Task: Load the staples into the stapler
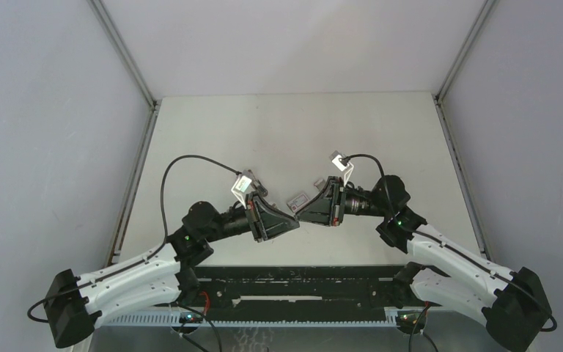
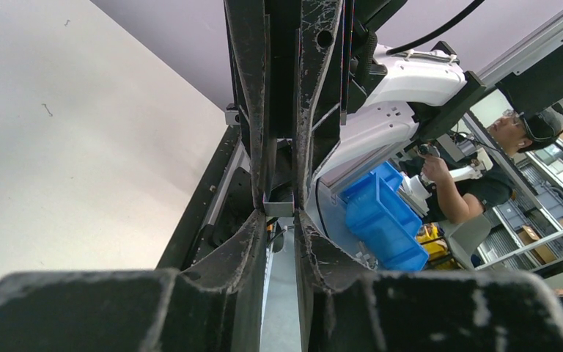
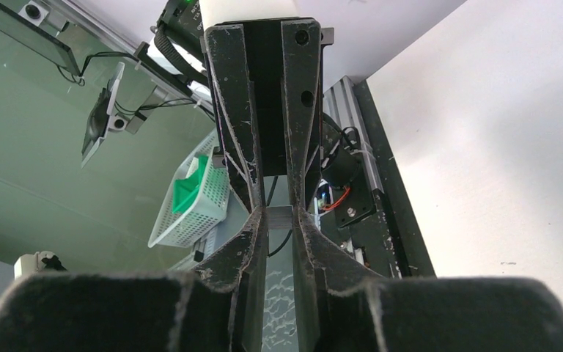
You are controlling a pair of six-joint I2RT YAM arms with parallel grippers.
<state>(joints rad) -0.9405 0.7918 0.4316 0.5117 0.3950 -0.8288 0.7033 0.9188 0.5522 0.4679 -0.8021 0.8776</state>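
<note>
The pink-red staples box (image 1: 298, 198) with its white label lies on the table just behind the point where my two grippers meet tip to tip. My left gripper (image 1: 292, 218) and right gripper (image 1: 301, 212) face each other above the table. A short grey strip of staples (image 2: 278, 204) sits pinched where both pairs of tips meet. It also shows as a ribbed grey piece in the right wrist view (image 3: 278, 217). Both grippers (image 2: 279, 215) (image 3: 279, 220) are closed to the strip's width. No stapler is recognisable in any view.
A small grey-white item (image 1: 321, 183) lies on the table beside the box. A black rail (image 1: 300, 282) runs along the near edge between the arm bases. Off the table are a blue bin (image 2: 381, 216) and a white basket (image 3: 190, 202).
</note>
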